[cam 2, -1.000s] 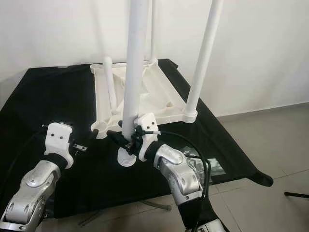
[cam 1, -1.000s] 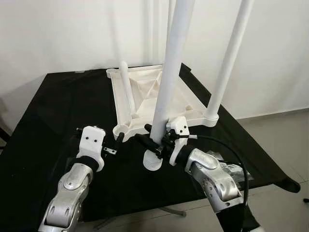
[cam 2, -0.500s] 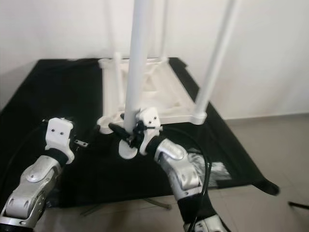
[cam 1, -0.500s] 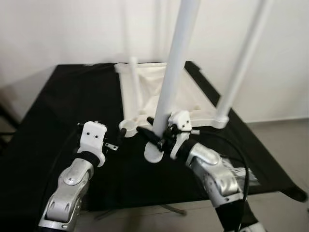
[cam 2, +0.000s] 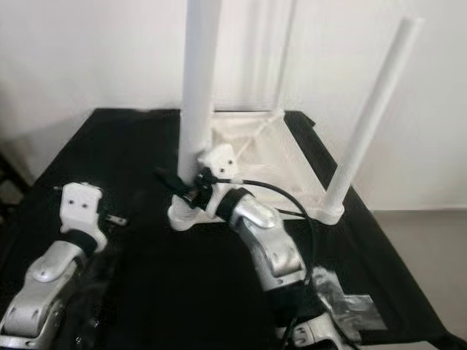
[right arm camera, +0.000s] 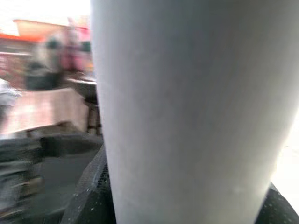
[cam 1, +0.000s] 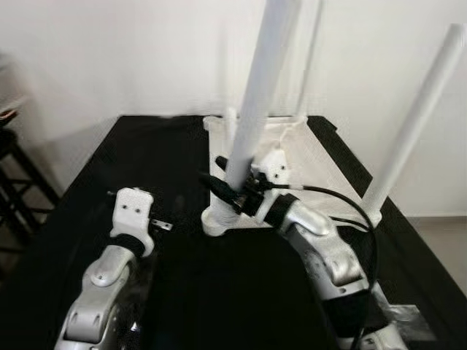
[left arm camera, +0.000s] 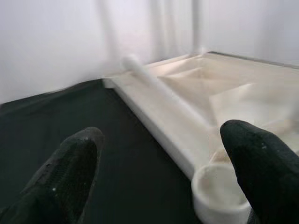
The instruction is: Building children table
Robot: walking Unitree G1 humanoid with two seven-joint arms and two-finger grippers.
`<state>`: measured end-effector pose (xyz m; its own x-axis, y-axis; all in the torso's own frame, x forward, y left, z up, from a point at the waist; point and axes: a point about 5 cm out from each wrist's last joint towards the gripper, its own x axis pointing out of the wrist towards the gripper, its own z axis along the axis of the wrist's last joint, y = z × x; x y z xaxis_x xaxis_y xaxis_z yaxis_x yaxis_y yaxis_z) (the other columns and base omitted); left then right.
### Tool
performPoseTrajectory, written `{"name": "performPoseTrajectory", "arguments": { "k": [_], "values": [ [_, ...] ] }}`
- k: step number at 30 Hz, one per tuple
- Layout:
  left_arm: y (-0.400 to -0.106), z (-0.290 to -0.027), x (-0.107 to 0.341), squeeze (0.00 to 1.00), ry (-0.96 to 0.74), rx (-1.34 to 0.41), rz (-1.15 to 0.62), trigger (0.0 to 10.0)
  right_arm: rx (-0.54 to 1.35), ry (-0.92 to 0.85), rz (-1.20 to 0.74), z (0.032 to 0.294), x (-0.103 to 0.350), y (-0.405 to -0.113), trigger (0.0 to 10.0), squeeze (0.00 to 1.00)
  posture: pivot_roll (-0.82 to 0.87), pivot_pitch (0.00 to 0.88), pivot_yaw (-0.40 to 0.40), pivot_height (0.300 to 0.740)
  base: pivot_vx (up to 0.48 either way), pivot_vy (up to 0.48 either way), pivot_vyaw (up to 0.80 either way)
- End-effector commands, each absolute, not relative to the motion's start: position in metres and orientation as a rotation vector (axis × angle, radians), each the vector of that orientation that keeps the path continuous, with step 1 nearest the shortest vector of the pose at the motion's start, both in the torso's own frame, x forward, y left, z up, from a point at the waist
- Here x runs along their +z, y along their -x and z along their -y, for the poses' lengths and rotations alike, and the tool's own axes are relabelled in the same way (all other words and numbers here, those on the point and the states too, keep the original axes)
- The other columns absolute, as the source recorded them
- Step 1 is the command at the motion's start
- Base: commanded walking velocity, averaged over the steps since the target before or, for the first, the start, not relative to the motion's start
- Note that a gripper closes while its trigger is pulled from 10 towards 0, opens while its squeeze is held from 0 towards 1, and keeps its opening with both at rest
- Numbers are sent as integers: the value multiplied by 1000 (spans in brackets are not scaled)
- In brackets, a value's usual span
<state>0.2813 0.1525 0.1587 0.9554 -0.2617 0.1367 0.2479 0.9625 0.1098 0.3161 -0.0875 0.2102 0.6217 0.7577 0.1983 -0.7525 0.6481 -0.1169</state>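
— While the head views are up, where does the loose leg (cam 1: 252, 109) sit?
— In the left eye view it runs from the frame's centre up toward the top edge, long axis nearly upright and tipped a little to the right. The right end effector (cam 1: 235, 194) is clamped on it low down, and its flared foot sits at the near corner of the upturned tabletop (cam 1: 321, 164), which lies on the black counter (cam 1: 146, 153). I can't tell whether the foot is seated in a socket or just resting beside one.
— And the other arm?
— The left end effector (cam 1: 162, 225) hangs at lower left, fingers apart, holding nothing, just left of that same corner. The right arm is plainly the one on the job.
— Right eye view?
— Same scene. A second leg (cam 2: 372, 109) stands fixed at the tabletop's right corner, well apart from the held one.
— Left wrist view?
— Two black fingertips (left arm camera: 70, 163) spread wide, with an empty round socket (left arm camera: 217, 189) between them and just ahead. Another leg (left arm camera: 159, 88) lies flat inside the tabletop's hollow underside.
— Right wrist view?
— White leg close against the camera, dark finger edges on either side.
— So the coming move?
— I'd judge it turns on lining the leg's foot straight above its socket.
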Motion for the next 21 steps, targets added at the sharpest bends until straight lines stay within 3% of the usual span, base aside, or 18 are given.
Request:
{"name": "performPoseTrajectory", "arguments": {
  "k": [1,8,16,21],
  "values": [
    [-281,-162,156,0,-95,-231,139,10000,931,18,276,76,217,-312,10000,0,-40,0,-21,740,296,0,0],
    [-283,-167,154,0,-49,-189,108,10000,984,49,251,80,215,-310,10000,0,-41,0,-20,740,0,0,0],
    [-281,-165,153,0,-35,-203,110,10000,1169,99,179,88,208,-301,10000,0,-39,0,-24,740,0,480,0],
    [-279,-163,154,0,-46,-224,116,10000,1114,125,156,101,208,-314,10000,0,-36,0,-28,740,0,0,0]
  ]
}}
